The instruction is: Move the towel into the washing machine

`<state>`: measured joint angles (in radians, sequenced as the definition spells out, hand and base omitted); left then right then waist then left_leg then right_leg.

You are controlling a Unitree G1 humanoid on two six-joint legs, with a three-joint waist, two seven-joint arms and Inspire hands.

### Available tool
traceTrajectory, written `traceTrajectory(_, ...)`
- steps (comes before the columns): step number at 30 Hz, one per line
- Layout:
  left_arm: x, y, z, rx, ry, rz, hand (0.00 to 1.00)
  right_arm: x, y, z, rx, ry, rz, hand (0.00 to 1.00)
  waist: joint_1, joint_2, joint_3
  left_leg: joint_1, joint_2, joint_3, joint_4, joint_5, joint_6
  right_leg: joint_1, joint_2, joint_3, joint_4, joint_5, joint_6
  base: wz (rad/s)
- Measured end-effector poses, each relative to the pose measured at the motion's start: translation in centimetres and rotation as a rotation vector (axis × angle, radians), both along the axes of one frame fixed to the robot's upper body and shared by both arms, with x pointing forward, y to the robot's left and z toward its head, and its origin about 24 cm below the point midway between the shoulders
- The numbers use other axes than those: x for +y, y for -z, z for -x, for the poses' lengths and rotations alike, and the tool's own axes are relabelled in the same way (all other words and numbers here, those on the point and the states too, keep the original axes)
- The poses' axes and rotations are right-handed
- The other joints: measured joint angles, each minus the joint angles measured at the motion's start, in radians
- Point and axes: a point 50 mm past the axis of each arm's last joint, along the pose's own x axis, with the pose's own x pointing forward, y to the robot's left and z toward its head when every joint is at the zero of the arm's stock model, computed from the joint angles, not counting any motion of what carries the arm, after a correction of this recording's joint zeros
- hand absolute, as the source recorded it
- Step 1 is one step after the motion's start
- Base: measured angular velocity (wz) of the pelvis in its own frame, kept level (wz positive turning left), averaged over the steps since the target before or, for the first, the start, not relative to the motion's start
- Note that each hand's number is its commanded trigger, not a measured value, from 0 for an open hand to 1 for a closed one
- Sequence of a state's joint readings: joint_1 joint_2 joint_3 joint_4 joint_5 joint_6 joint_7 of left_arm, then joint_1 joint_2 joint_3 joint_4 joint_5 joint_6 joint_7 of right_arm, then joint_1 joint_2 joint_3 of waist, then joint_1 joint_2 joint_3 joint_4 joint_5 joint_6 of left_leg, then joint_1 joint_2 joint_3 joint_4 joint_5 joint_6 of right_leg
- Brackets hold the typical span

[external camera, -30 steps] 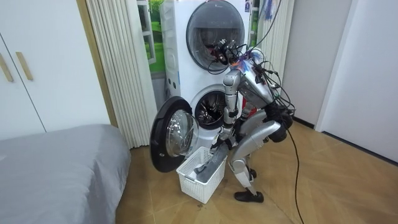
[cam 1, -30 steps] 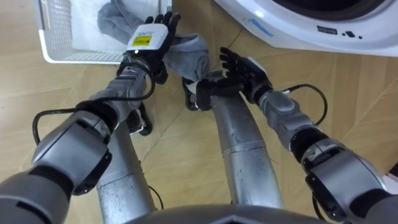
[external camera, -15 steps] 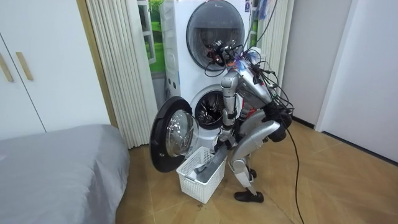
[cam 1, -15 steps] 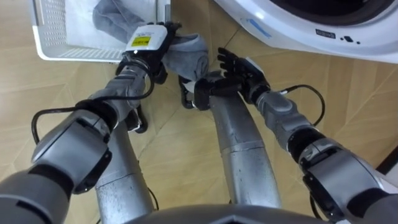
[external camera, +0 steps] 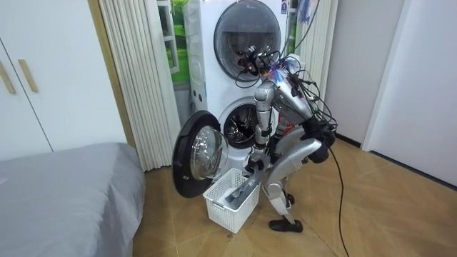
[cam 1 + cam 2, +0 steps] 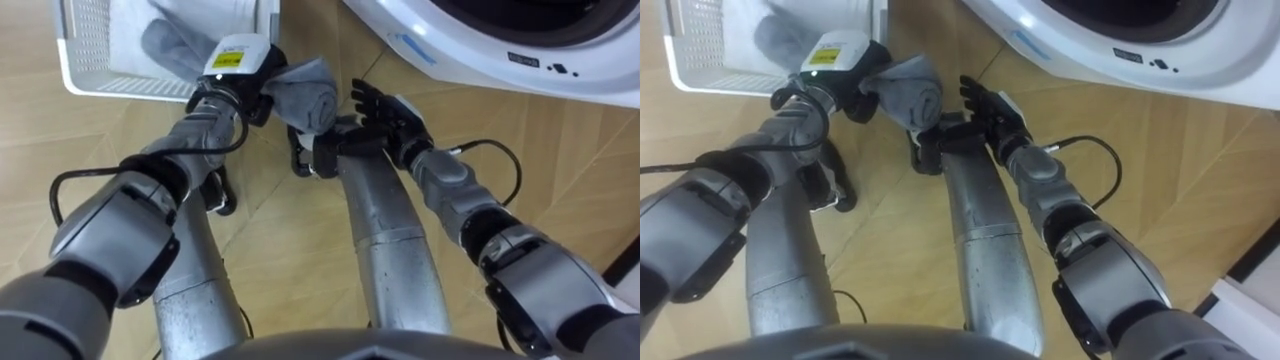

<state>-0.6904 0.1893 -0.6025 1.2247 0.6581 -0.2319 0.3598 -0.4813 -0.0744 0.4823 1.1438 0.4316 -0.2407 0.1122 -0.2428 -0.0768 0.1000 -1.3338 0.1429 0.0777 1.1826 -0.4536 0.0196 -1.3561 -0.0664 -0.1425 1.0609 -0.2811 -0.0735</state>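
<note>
The left hand (image 6: 235,78) is clenching the grey towel (image 6: 308,90); the right hand (image 6: 388,108) is hovering released just beside it. The washing machine (image 6: 450,50) opening is lying toward the upper right.

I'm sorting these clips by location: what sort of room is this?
Probably a bedroom with a laundry corner: stacked front-loading washing machines, the lower door open, a white laundry basket, a grey towel gripped by the left hand, and a bed nearby.
</note>
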Motion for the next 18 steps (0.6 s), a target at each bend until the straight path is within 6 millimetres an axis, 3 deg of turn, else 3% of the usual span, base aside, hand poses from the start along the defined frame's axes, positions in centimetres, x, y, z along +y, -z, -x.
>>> traceTrajectory(10,0.1,2.2,1.9,0.076,-0.016,0.015,1.0,-0.8,2.1,1.9,0.102,0.029,0.013,0.0,0.014,-0.001,-0.0024,0.147,0.0,0.017,-0.06,0.009,-0.001,0.136,-0.001,0.005,-0.049,0.003,0.001,0.01)
traceTrajectory(18,0.6,3.2,2.9,0.096,-0.072,0.072,1.0,-3.0,4.1,4.3,0.202,0.079,0.069,0.0,0.074,0.018,-0.0087,0.327,0.0,0.029,-0.196,0.039,-0.006,0.319,0.016,0.004,-0.188,0.035,0.008,0.0)
